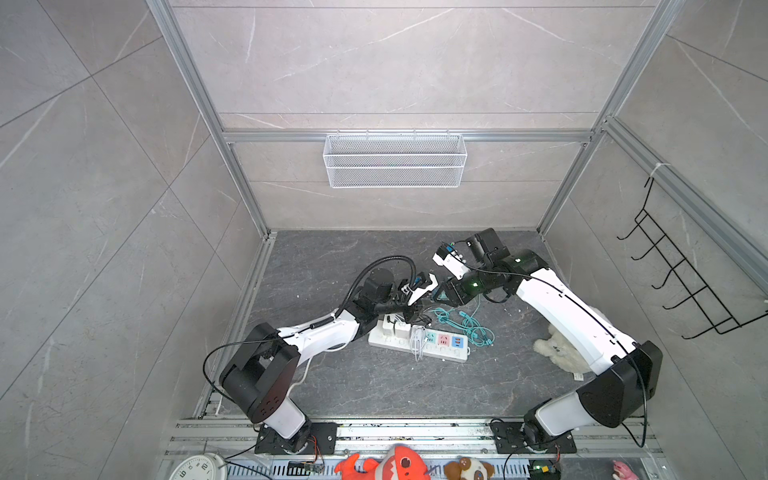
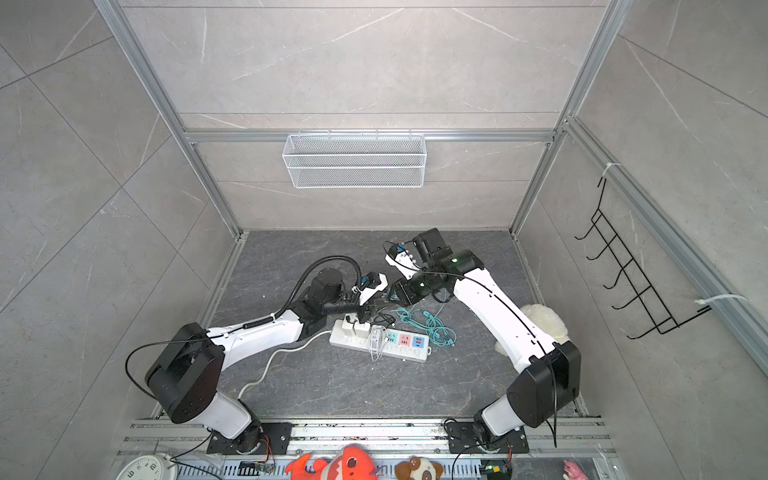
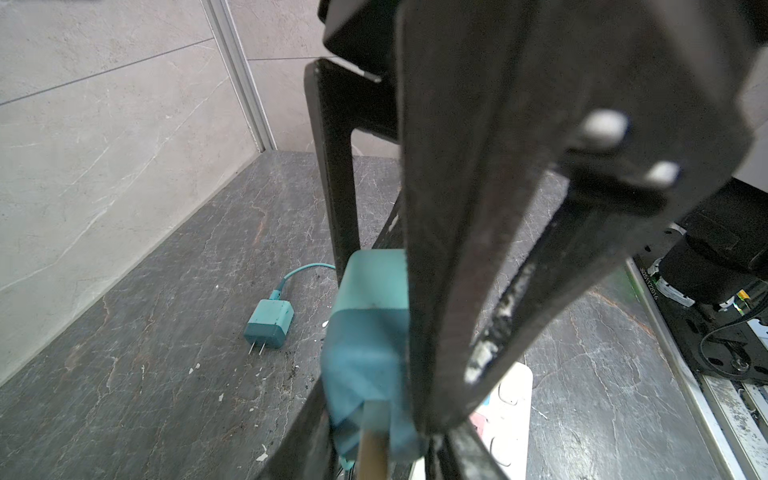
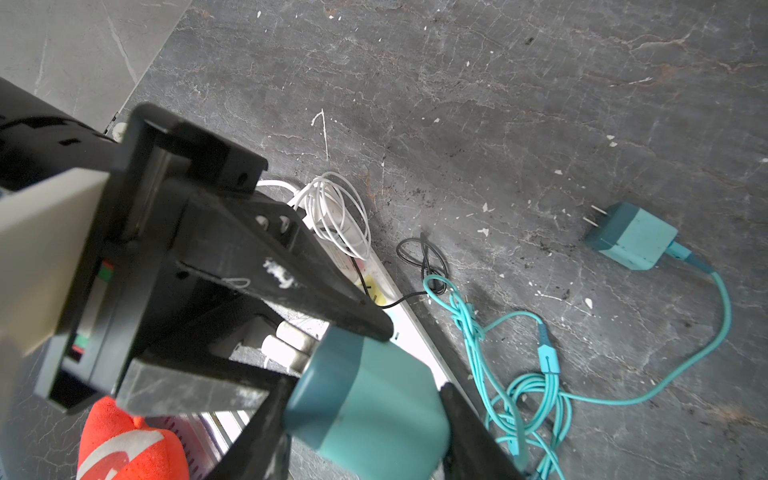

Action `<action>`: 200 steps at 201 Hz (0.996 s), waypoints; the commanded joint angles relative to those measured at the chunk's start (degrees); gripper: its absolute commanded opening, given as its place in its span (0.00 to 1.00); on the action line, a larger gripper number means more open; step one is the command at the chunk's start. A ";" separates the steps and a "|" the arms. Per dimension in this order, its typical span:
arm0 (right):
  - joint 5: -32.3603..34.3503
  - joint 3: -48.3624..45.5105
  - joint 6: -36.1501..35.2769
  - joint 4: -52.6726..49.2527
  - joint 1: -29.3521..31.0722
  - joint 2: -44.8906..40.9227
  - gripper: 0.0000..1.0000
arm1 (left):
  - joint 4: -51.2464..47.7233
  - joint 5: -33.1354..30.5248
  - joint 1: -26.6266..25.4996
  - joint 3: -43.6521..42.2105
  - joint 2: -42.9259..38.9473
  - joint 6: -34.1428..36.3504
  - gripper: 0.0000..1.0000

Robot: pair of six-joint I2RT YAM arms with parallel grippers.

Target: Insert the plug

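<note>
Teal plug held aloft between 2 grippers.
The right gripper clamps its body; the left gripper flanks the prong end, grip unclear. The power strip lies near, below.

Power strip: the left sockets are occupied by two white adapters, and a coiled white cable lies across the middle. The coloured sockets are clear from above. A teal cable tangle obstructs the right-rear approach. The bare floor in front permits passage.
</note>
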 commanded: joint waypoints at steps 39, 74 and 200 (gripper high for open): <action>-2.86 0.42 0.93 -1.45 0.69 1.03 0.44 | 14.58 -3.22 -0.45 0.10 -0.99 -2.47 0.15; -3.38 0.50 1.49 -0.74 0.66 1.39 0.47 | 16.95 -3.00 -0.43 0.23 0.15 -4.50 0.12; -7.14 -2.72 5.63 6.57 -4.08 -2.35 0.68 | 19.98 -3.64 -0.52 -0.46 0.85 -6.80 0.06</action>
